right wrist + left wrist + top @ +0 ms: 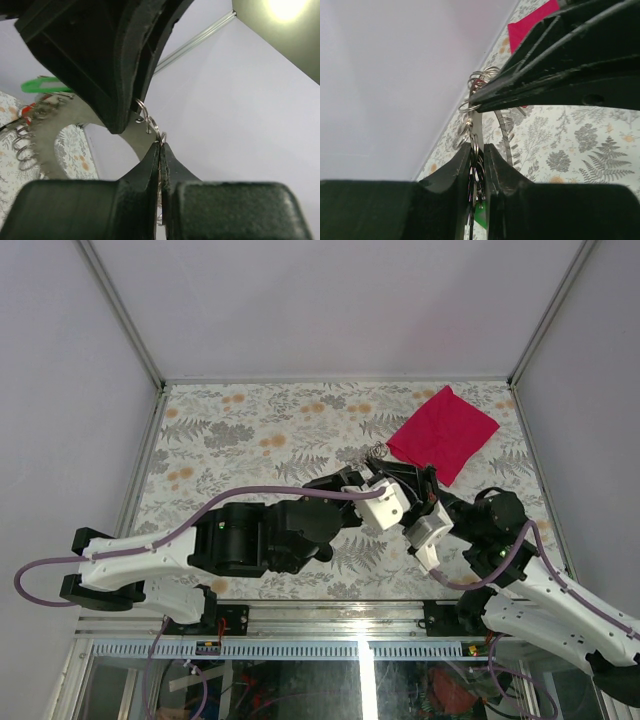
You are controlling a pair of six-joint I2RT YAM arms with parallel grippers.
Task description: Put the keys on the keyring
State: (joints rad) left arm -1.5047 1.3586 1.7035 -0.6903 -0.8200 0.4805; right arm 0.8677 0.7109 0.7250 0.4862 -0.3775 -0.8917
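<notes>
Pinching one split ring [156,128] at its tips, the right gripper [160,146] faces the left gripper [477,148], clamped around the keyring bundle [466,122].

Robotics lab test cell indicated. Work area enclosed by pale lilac flat wall panels [330,300], joined by silver aluminium frame profiles [120,315]. White-and-black jointed left robot arm [150,560] and right robot arm [560,605] bolted at near edge of table covered with floral-patterned sheet [250,430]. Purple cables [290,490] routed along arms. Grey slotted cable duct [280,649] mounted below edge; loose wiring [450,690] seen beneath. Bright overhead lamp [286,7] caught in right wrist view.
</notes>
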